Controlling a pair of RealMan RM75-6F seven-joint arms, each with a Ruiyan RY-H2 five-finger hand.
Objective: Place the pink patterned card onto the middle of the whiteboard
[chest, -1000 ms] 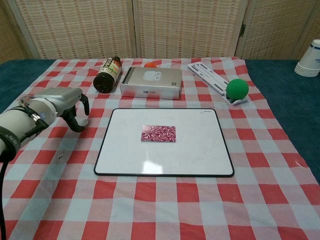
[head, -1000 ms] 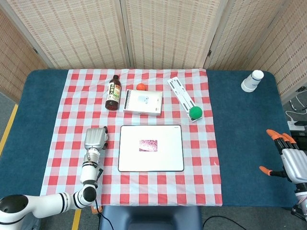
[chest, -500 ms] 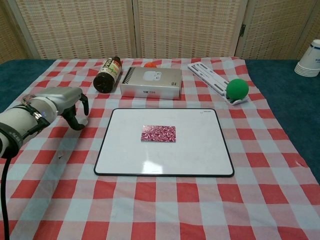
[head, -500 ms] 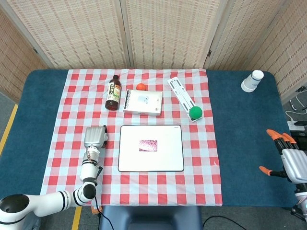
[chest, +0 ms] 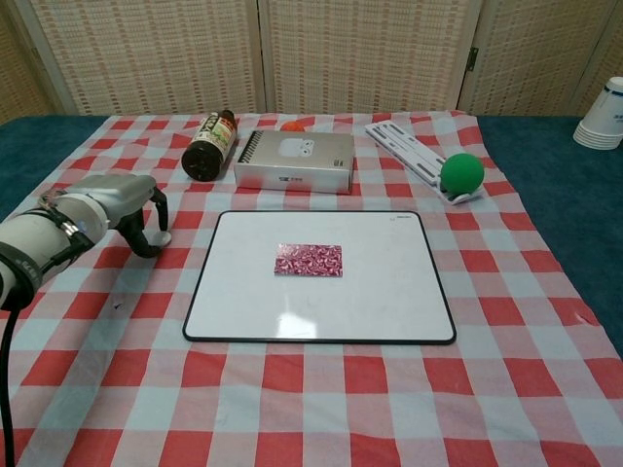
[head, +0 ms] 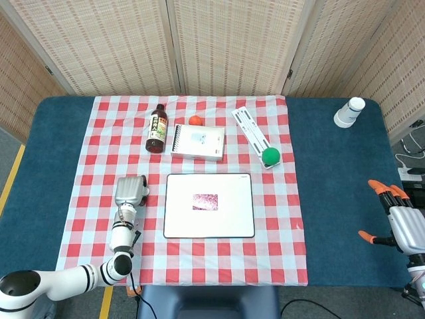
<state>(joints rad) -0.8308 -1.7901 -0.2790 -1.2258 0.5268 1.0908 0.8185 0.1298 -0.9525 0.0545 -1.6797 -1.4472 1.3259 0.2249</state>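
Card (chest: pixel 309 260), pink patterned, lies flat near the middle of the whiteboard (chest: pixel 234 302), looking thin, light and liftable only by an edge, while the left hand (chest: pixel 131 206) is curled empty and the right hand (head: pixel 402 222) spread empty.

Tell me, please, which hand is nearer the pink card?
Left. The left hand hovers just off the whiteboard's left edge; the right hand sits far right of the pink card.

Pink patterned card (chest: pixel 309 260) lies flat, long side across, near the middle of the whiteboard (chest: pixel 389 292), a black-framed rectangle flat on the checkered cloth.
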